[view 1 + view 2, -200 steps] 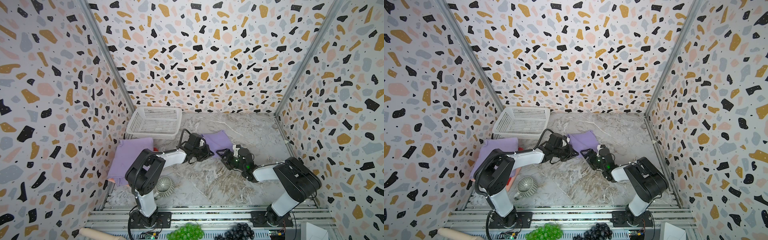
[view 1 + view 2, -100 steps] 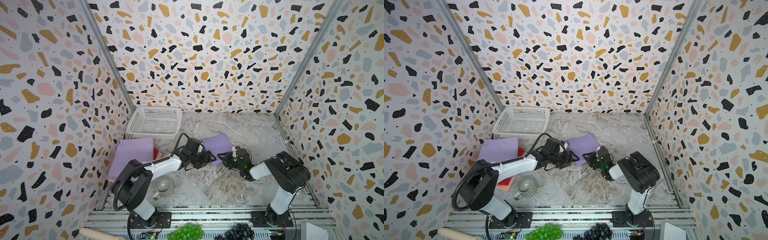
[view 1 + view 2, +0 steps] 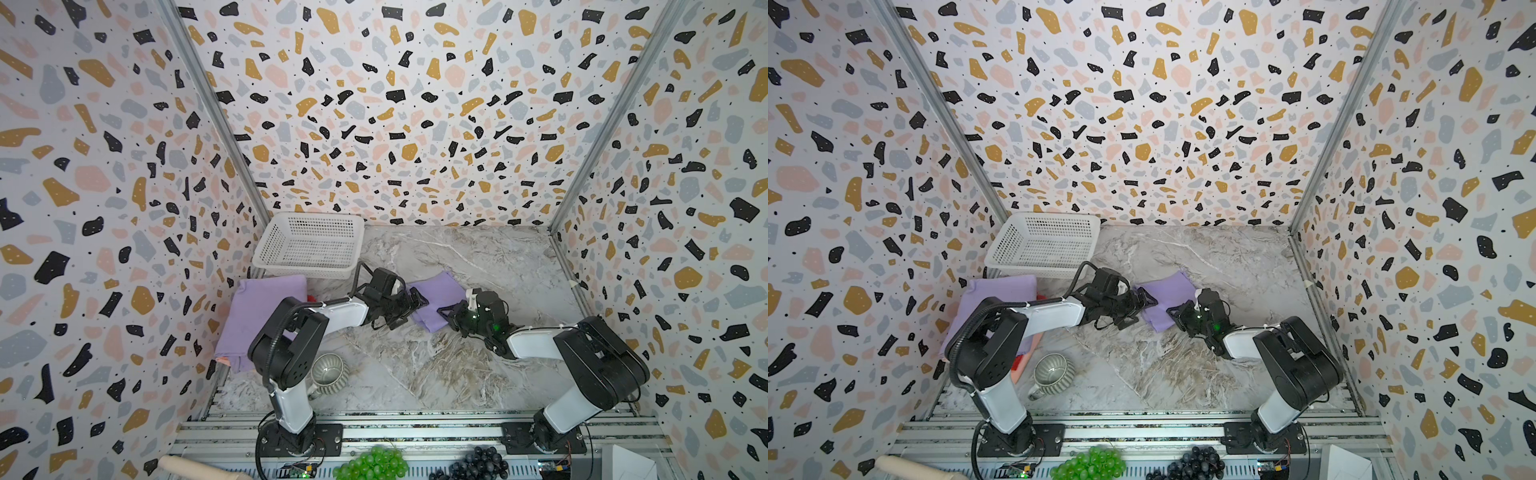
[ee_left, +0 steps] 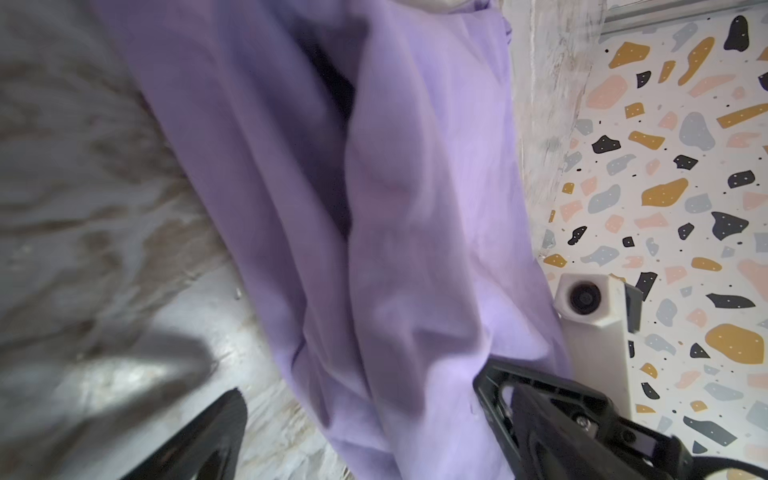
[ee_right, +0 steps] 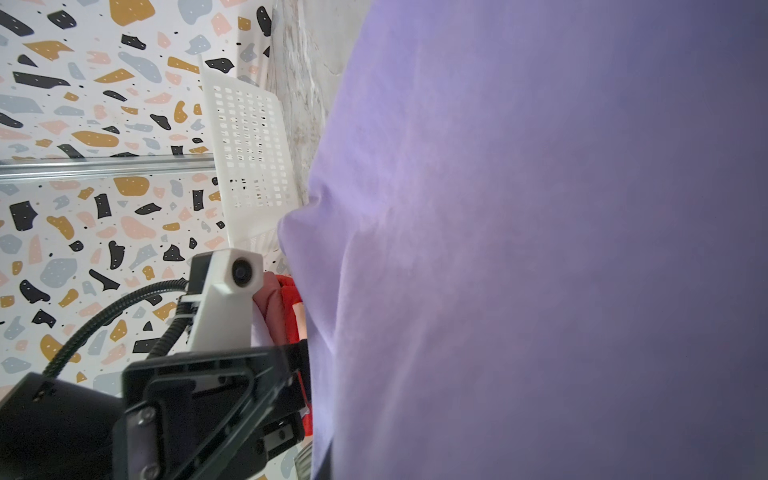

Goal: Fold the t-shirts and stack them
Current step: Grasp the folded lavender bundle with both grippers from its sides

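1. My left gripper (image 3: 415,301) has its black fingers (image 4: 519,399) spread wide. Nothing is pinched in them.
2. A soft lavender t-shirt (image 3: 438,293) lies folded and wrinkly on the shiny marble table (image 3: 415,365). One edge sits between those open fingers.
3. My right gripper (image 3: 446,312) is at the shirt's other edge. Purple cloth fills its wrist view and hides most of the jaws, but they are squeezed shut.
4. Back along my left arm lies a flat stack of folded t-shirts (image 3: 257,311), lavender on top. A red shirt (image 3: 311,297) and a salmon-pink corner (image 3: 222,359) peek out. The arm covers part of it.
5. A white plastic basket (image 3: 266,249), full of little holes, stands just past the left gripper.
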